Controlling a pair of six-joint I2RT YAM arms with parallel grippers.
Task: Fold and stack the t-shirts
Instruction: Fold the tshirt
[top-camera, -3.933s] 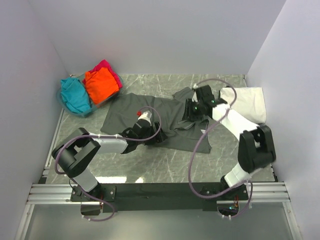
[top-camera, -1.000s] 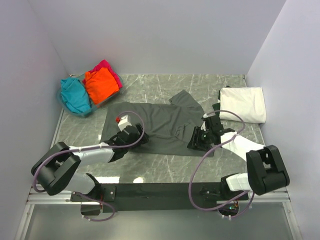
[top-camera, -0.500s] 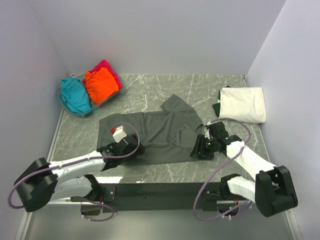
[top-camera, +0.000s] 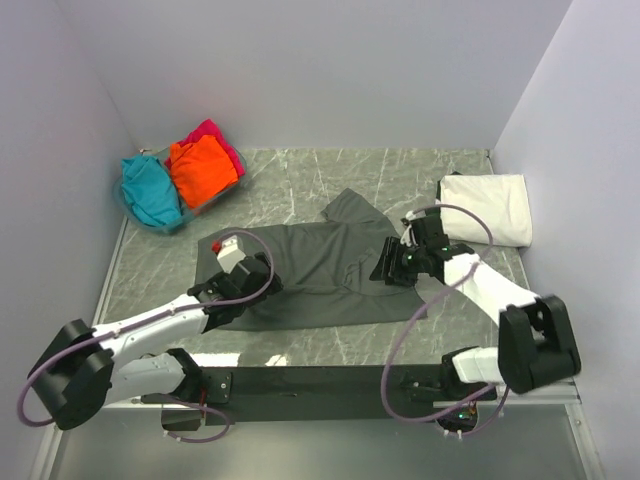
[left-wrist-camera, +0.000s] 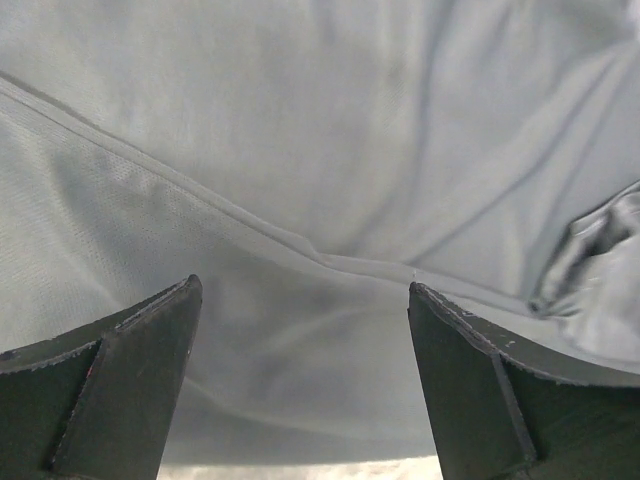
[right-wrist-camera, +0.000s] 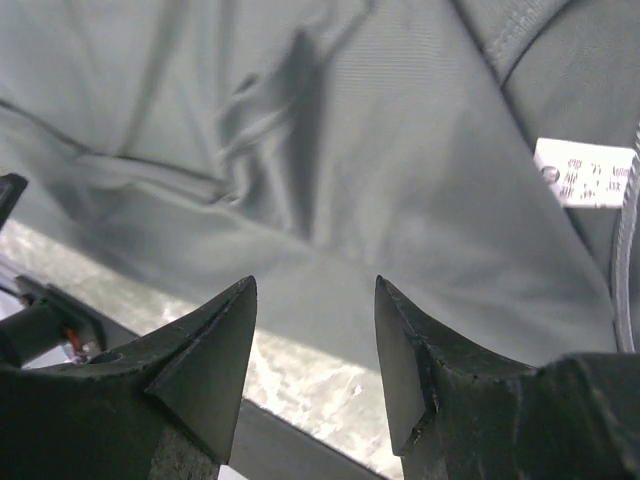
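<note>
The dark grey t-shirt (top-camera: 320, 265) lies spread on the table (top-camera: 330, 180) between both arms. The left gripper (left-wrist-camera: 305, 290) gapes wide and empty over its cloth. The right gripper (right-wrist-camera: 315, 285) is parted and empty near the white neck label (right-wrist-camera: 583, 172), its print too small to read.

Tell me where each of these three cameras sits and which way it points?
Top: fixed above and behind the arms, looking down on the table, grey shirt, white shirt and both whole arms.
Left wrist: rides the left arm's wrist, looking down past the open left gripper at grey cloth; only its two fingers show.
Right wrist: rides the right wrist, looking past the open right gripper at the shirt's label and a table strip; two fingers show.
Shared: all three see the grey shirt.
</note>
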